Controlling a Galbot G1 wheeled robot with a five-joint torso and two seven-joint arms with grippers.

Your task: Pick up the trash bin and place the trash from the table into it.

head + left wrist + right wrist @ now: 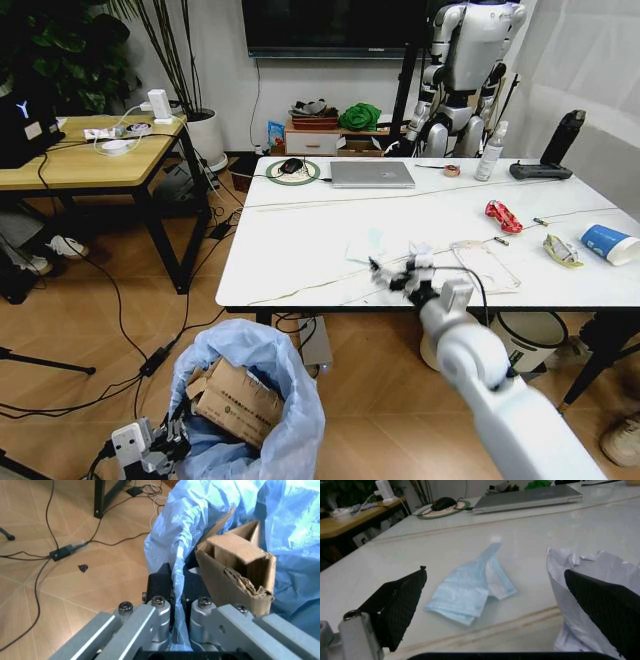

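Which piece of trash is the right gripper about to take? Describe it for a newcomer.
On the white marble table, near its front edge, the open right gripper straddles a pale blue folded face mask. Unlike the crumpled white tissue beside it, it is flat and blue.

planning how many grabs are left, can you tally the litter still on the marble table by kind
light-blue face mask: 1
tissue: 1 (white crumpled tissue)
crushed red drink can: 1
wrapper: 1 (yellowish wrapper)
flat plastic pouch: 1
blue-and-white paper cup: 1
total: 6
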